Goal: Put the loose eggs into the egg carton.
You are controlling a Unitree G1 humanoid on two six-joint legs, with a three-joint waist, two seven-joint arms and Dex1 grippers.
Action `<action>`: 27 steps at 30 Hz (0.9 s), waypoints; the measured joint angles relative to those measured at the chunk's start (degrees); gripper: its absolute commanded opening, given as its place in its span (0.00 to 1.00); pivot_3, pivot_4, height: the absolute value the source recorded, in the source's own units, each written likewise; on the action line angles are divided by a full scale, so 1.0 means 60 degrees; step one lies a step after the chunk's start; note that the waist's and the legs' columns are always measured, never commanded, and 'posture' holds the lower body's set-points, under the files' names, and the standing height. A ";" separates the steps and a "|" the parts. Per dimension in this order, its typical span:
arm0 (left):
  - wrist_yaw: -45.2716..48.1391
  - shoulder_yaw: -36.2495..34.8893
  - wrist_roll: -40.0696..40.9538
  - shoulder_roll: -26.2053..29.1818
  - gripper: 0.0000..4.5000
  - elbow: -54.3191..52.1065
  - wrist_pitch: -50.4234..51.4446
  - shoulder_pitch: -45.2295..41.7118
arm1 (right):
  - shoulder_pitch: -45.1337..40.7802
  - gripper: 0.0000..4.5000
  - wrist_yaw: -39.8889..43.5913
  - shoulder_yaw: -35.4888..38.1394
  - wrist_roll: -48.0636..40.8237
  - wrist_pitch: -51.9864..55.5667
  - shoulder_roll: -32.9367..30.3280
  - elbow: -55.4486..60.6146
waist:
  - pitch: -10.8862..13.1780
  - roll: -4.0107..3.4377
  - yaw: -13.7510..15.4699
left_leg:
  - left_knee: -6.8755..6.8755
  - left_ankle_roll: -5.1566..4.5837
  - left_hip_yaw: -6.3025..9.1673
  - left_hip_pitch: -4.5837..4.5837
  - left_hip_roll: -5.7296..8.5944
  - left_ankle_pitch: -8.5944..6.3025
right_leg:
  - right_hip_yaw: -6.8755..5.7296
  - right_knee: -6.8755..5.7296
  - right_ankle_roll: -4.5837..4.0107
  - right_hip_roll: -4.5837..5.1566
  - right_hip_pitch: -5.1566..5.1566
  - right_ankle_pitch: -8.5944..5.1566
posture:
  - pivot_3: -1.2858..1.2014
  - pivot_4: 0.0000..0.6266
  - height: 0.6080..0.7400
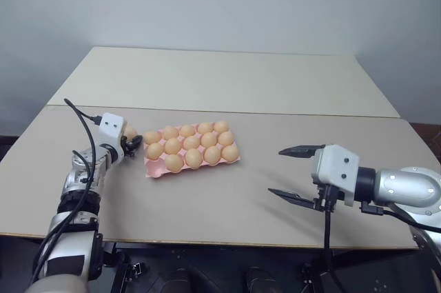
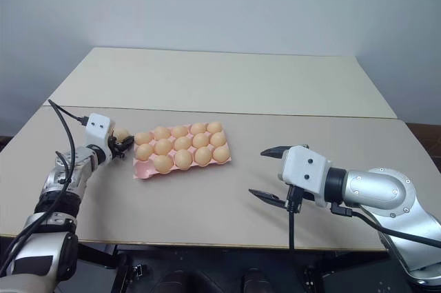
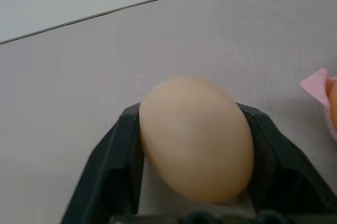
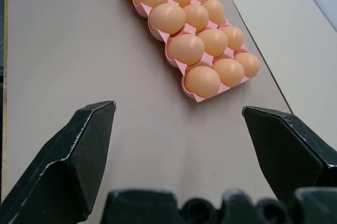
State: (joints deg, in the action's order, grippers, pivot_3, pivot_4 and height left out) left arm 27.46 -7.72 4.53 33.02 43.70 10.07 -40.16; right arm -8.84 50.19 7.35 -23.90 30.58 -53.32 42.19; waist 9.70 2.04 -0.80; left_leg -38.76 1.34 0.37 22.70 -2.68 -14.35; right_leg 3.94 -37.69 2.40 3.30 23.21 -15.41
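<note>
Pale orange-tan against the black fingers, a loose egg (image 3: 196,138) sat clamped in the left gripper (image 1: 129,143), one finger pressed to each of its sides, as the left wrist view showed plainly. That gripper was low over the beige table (image 1: 207,196) at the far left, just beside the left end of the egg carton (image 1: 155,167), whose pink corner edged into the left wrist view beside the held egg. Whether the egg rested on the table or was lifted off it could not be told.

Moving right, the carton lay flat near the table's middle, its cups filled with eggs in three rows (the cup at the near left corner looked bare, showing pink).

Farther right, well apart from the carton, the right gripper (image 1: 298,172) hung above the table with its two black fingers spread wide and nothing between them. It pointed toward the carton, which lay ahead of it in the right wrist view, beyond a stretch of table
</note>
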 measured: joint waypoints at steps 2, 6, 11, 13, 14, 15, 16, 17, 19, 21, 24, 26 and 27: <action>-0.0048 0.0007 -0.0011 0.0000 0.42 0.0000 -0.0008 0.0000 | 0.0001 1.00 -0.0032 0.0000 0.0000 0.0000 0.0000 0.0000 | 0.0000 0.0000 0.0001 | 0.0000 0.0000 0.0000 0.0000 0.0000 0.0000 | 0.0000 0.0000 0.0000 0.0000 0.0000 0.0000 | 0.52 0.24 1.00; -0.0250 -0.0001 -0.0070 0.0015 0.42 -0.0067 -0.0007 0.0023 | 0.0007 1.00 -0.0037 0.0001 -0.0003 0.0000 -0.0001 0.0000 | 0.0000 0.0000 0.0003 | 0.0000 0.0000 0.0000 0.0001 0.0000 0.0000 | 0.0000 0.0000 0.0000 0.0000 0.0000 0.0000 | 0.52 0.24 1.00; 0.0452 -0.0413 0.0427 0.0288 0.42 -0.2176 -0.0862 0.1259 | 0.0089 1.00 -0.0045 0.0055 -0.0005 0.0007 -0.0045 0.0005 | 0.0000 -0.0001 -0.0032 | 0.0001 0.0001 0.0000 0.0011 -0.0007 0.0001 | 0.0002 0.0004 -0.0001 0.0002 0.0010 0.0000 | 0.52 0.24 1.00; 0.1286 -0.0668 0.0897 0.0540 0.42 -0.3220 -0.1529 0.2028 | 0.0110 1.00 -0.0053 0.0074 -0.0013 0.0013 -0.0047 0.0025 | -0.0001 -0.0002 -0.0030 | 0.0002 0.0004 -0.0002 0.0007 -0.0008 0.0002 | 0.0002 0.0001 -0.0002 0.0004 0.0010 0.0001 | 0.52 0.24 1.00; 0.1920 -0.0847 0.1322 0.0644 0.42 -0.3774 -0.1741 0.2514 | 0.0131 1.00 -0.0067 0.0087 -0.0010 0.0016 -0.0049 0.0029 | -0.0001 -0.0002 -0.0032 | 0.0003 0.0004 -0.0005 0.0000 -0.0008 0.0002 | 0.0005 0.0000 -0.0002 0.0005 0.0005 0.0001 | 0.52 0.24 1.00; 0.2363 -0.0914 0.1611 0.0696 0.42 -0.4068 -0.1829 0.2820 | 0.0144 1.00 -0.0077 0.0087 -0.0009 0.0022 -0.0049 0.0027 | -0.0001 -0.0003 -0.0013 | 0.0002 0.0004 -0.0005 -0.0004 -0.0008 0.0002 | 0.0004 -0.0004 -0.0002 0.0007 0.0001 0.0001 | 0.52 0.24 1.00; 0.2837 -0.0973 0.1935 0.0731 0.42 -0.4364 -0.1875 0.3133 | 0.0149 1.00 -0.0084 0.0088 -0.0010 0.0023 -0.0049 0.0031 | 0.0000 -0.0003 -0.0004 | 0.0002 0.0004 -0.0005 -0.0008 -0.0008 0.0002 | 0.0003 -0.0007 -0.0002 0.0006 0.0000 0.0001 | 0.52 0.24 1.00; 0.3377 -0.0995 0.2275 0.0757 0.42 -0.4639 -0.1888 0.3445 | 0.0149 1.00 -0.0093 0.0088 -0.0011 0.0023 -0.0049 0.0035 | 0.0000 -0.0002 0.0016 | 0.0001 0.0004 -0.0005 -0.0013 -0.0008 0.0002 | 0.0000 -0.0008 -0.0002 0.0004 -0.0008 0.0000 | 0.52 0.24 1.00; 0.4300 -0.0996 0.2882 0.0796 0.42 -0.5102 -0.1807 0.3819 | 0.0147 1.00 -0.0102 0.0087 -0.0011 0.0023 -0.0047 0.0037 | 0.0000 -0.0002 0.0065 | 0.0000 0.0004 -0.0003 -0.0016 -0.0007 0.0002 | -0.0003 -0.0003 -0.0002 0.0004 -0.0014 0.0000 | 0.52 0.24 1.00; 0.5200 -0.0949 0.3476 0.0809 0.42 -0.5560 -0.1603 0.3924 | 0.0136 1.00 -0.0111 0.0083 -0.0012 0.0022 -0.0036 0.0035 | 0.0000 -0.0002 0.0088 | 0.0001 0.0004 -0.0004 -0.0010 -0.0007 0.0002 | -0.0003 0.0004 -0.0001 0.0004 -0.0012 -0.0001 | 0.52 0.24 1.00; 0.5950 -0.0687 0.3748 0.0914 0.42 -0.5761 -0.1413 0.3750 | 0.0089 1.00 -0.0137 0.0076 -0.0014 0.0022 0.0006 0.0033 | 0.0000 -0.0002 0.0058 | 0.0002 0.0002 -0.0004 -0.0009 -0.0006 0.0001 | -0.0003 0.0007 -0.0001 0.0001 -0.0011 -0.0001 | 0.52 0.24 1.00; 0.6106 -0.0469 0.3579 0.0924 0.42 -0.5555 -0.1461 0.3550 | 0.0081 1.00 -0.0158 0.0069 -0.0013 0.0022 0.0030 0.0035 | 0.0000 -0.0002 0.0022 | 0.0002 0.0002 -0.0003 -0.0010 -0.0006 0.0001 | -0.0002 0.0005 -0.0001 0.0000 -0.0011 -0.0001 | 0.52 0.24 1.00; 0.6167 -0.0366 0.3469 0.0918 0.42 -0.5370 -0.1484 0.3421 | 0.0080 1.00 -0.0183 0.0060 -0.0012 0.0022 0.0048 0.0036 | 0.0000 -0.0002 0.0018 | 0.0001 0.0002 -0.0003 -0.0011 -0.0006 0.0001 | -0.0002 0.0003 0.0000 0.0000 -0.0012 0.0000 | 0.52 0.24 1.00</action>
State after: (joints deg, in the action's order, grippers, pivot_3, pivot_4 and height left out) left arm 64.46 -9.91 25.35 38.53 11.48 1.17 -19.64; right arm -8.36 49.09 7.71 -23.98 30.71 -53.03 42.40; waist 9.70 2.03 -0.70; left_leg -38.76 1.35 0.35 22.64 -2.71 -14.34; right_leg 3.93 -37.67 2.40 3.30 23.14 -15.41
